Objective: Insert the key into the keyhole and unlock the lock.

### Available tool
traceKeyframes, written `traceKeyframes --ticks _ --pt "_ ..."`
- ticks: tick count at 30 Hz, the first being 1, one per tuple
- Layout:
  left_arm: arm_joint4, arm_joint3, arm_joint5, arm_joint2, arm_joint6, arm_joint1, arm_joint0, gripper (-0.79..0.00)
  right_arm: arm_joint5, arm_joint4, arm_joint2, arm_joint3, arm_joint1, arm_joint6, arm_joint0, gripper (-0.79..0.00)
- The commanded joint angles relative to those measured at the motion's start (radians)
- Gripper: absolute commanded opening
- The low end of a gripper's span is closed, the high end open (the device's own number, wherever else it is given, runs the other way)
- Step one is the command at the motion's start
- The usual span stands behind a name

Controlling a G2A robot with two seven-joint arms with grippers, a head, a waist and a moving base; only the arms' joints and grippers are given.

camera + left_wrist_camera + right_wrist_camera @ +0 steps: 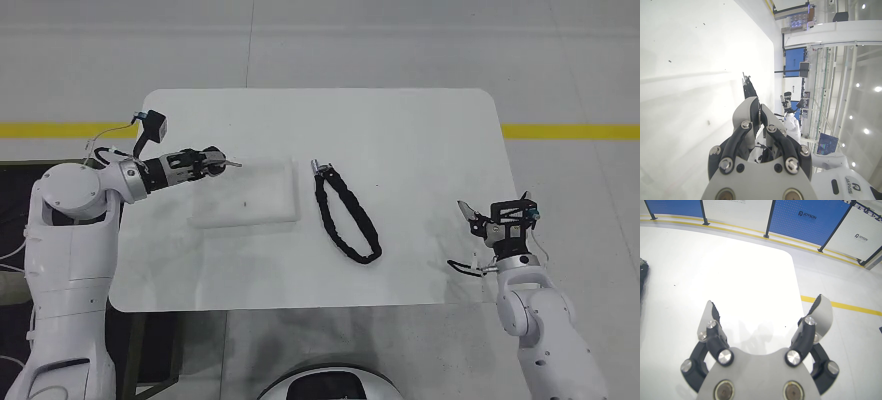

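Left gripper (216, 162) is pinched on a small flat metal key (234, 163), blade pointing robot-right over the white rectangular foam pad (250, 200). Black fabric-sheathed cable lock (348, 218) lies to the right of the pad, its metal head (319, 168) roughly in line with the blade, and the loop trails diagonally toward the right gripper (476, 244), which is spread wide, empty and well apart. Can't tell which way the keyhole faces.

White arm shells (70, 250); grey-plated tool (765, 300), black links (802, 332), silver screws (726, 357).
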Motion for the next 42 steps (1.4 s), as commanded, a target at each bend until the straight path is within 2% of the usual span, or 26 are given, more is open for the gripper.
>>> traceKeyframes --ticks 1,9,11,13,14,15,18,23,28,37,39,42 --pt "0.003 0.000 0.000 0.000 0.000 0.000 0.000 -0.785 0.000 0.000 0.000 0.000 0.000 0.000 0.000 0.000" --pt "0.003 0.000 0.000 0.000 0.000 0.000 0.000 -0.785 0.000 0.000 0.000 0.000 0.000 0.000 0.000 0.000" --pt "0.003 0.000 0.000 0.000 0.000 0.000 0.000 -0.785 -0.032 0.034 -0.012 0.000 -0.001 0.024 0.002 0.000" --pt "0.003 0.000 0.000 0.000 0.000 0.000 0.000 -0.785 -0.115 0.114 -0.065 -0.025 -0.004 0.181 0.047 0.000" --pt "0.003 0.000 0.000 0.000 0.000 0.000 0.000 -0.785 -0.121 0.111 -0.091 -0.033 -0.005 0.273 0.081 0.000" --pt "0.003 0.000 0.000 0.000 0.000 0.000 0.000 -0.785 -0.107 0.127 -0.127 -0.043 -0.009 0.344 0.120 0.000" --pt "0.003 0.000 0.000 0.000 0.000 0.000 0.000 -0.785 -0.113 0.311 -0.230 -0.032 -0.027 0.558 0.244 0.000" --pt "0.003 0.000 0.000 0.000 0.000 0.000 0.000 -0.785 -0.047 0.392 -0.376 -0.007 -0.054 0.824 0.442 0.000" --pt "0.003 0.000 0.000 0.000 0.000 0.000 0.000 -0.785 0.048 0.403 -0.452 -0.015 -0.081 0.894 0.551 0.000" --pt "0.003 0.000 0.000 0.000 0.000 0.000 0.000 -0.785 0.048 0.403 -0.452 -0.015 -0.081 0.894 0.551 0.000" --pt "0.003 0.000 0.000 0.000 0.000 0.000 0.000 -0.785 0.021 0.473 -0.450 -0.018 -0.082 0.884 0.490 0.000" --pt "0.003 0.000 0.000 0.000 0.000 0.000 0.000 -0.785 -0.018 0.625 -0.490 0.069 -0.100 1.022 0.574 0.000"
